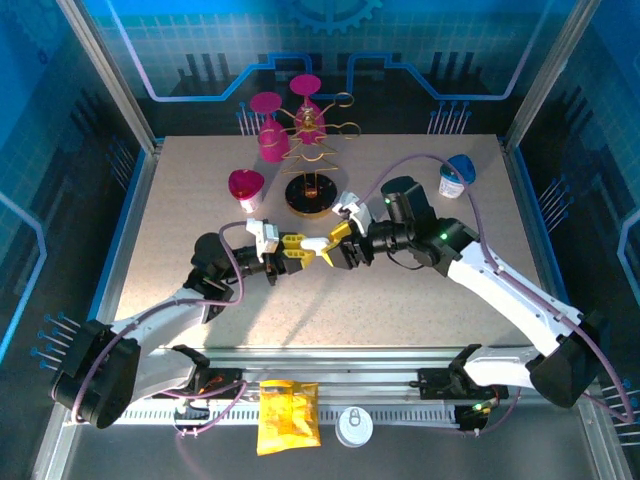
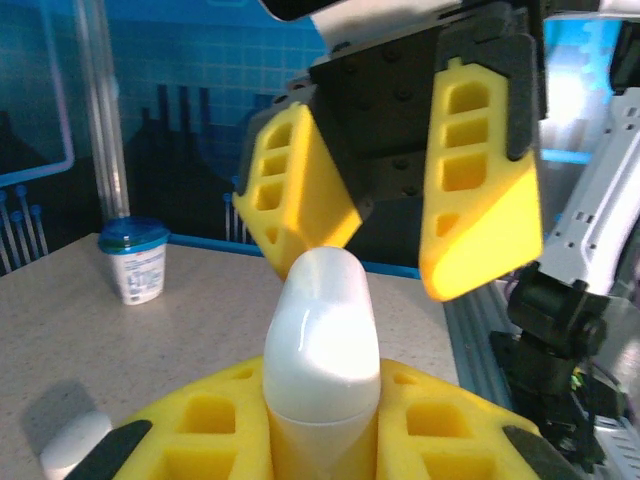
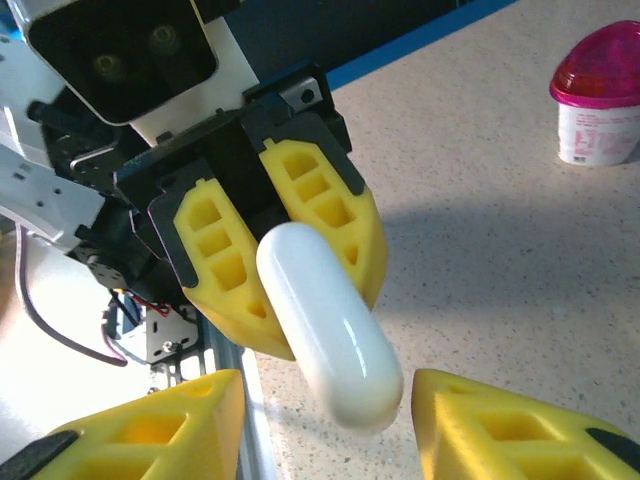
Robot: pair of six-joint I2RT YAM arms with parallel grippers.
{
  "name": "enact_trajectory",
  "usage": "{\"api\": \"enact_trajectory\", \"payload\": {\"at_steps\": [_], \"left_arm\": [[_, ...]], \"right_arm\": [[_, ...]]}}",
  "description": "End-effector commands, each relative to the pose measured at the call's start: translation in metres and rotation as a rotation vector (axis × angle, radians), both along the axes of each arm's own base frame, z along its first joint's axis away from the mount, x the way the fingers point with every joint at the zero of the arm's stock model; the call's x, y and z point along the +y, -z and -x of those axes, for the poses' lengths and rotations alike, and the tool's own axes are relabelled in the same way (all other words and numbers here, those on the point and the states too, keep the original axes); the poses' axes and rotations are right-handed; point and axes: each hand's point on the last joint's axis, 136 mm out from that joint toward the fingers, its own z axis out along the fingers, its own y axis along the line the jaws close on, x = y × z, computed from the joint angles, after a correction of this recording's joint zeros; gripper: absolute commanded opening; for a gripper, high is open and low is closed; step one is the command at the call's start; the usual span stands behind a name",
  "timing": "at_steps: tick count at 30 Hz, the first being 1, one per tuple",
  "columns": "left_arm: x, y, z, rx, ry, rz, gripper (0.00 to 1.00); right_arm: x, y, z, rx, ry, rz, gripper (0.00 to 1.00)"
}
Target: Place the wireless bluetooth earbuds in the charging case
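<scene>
A white, pill-shaped charging case with its lid closed is held above the table's middle, and my left gripper is shut on its lower end. In the left wrist view the case rises from between my left gripper's yellow fingers. My right gripper faces it from the right, open. Seen from the right wrist, the case's free end pokes between the right gripper's fingers, with a gap on each side. The earbuds are out of view.
A blue-lidded cup stands at the back right and a pink-lidded cup at the back left. A gold wire stand holds pink glasses behind. A small white rounded thing lies on the table near the left gripper.
</scene>
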Motion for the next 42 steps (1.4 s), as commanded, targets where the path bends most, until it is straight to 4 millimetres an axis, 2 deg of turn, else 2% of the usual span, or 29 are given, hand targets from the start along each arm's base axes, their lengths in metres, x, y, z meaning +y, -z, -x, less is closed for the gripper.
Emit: {"api": "enact_trajectory", "payload": {"at_steps": [1,13,17,18,20,22,28,31,33,35,39,40,42], "left_arm": [[-0.002,-0.019,0.015,-0.013,0.095,0.02,0.19],[-0.003,-0.023,0.01,-0.005,0.083,0.036,0.2],[-0.003,-0.023,0.007,-0.005,0.068,0.041,0.26],[-0.003,-0.021,0.006,-0.002,0.065,0.041,0.31],[-0.002,-0.022,0.005,-0.003,0.057,0.046,0.52],[-0.002,-0.022,0.004,-0.003,0.053,0.05,0.63],[0.002,-0.021,0.0,-0.016,-0.001,0.059,0.95],[0.009,-0.016,-0.005,-0.056,-0.082,0.052,0.99],[0.014,-0.009,-0.011,-0.07,-0.149,0.026,0.99],[0.018,0.008,-0.018,-0.062,-0.207,-0.043,0.99],[0.012,0.067,-0.023,-0.049,-0.268,-0.298,0.99],[0.008,0.079,-0.022,-0.049,-0.26,-0.351,0.99],[0.002,0.094,-0.018,-0.035,-0.239,-0.401,0.99]], "right_arm": [[0.004,-0.013,0.008,-0.053,-0.093,-0.044,0.43],[0.006,-0.006,0.016,-0.01,-0.143,-0.045,0.13],[0.004,-0.006,0.013,-0.028,-0.118,-0.04,0.11],[0.004,-0.007,0.011,-0.033,-0.11,-0.043,0.11],[0.003,-0.007,0.008,-0.034,-0.093,-0.05,0.11],[0.002,-0.006,0.003,-0.024,-0.069,-0.059,0.11],[-0.008,0.007,-0.013,0.018,0.005,-0.067,0.1],[-0.019,0.021,-0.026,0.054,0.066,-0.062,0.1],[-0.027,0.035,-0.037,0.087,0.121,-0.055,0.1],[-0.04,0.053,-0.053,0.135,0.209,-0.047,0.11],[-0.068,0.093,-0.089,0.249,0.403,-0.041,0.11],[-0.076,0.114,-0.091,0.302,0.446,-0.023,0.11],[-0.085,0.135,-0.1,0.362,0.509,-0.01,0.11]]}}
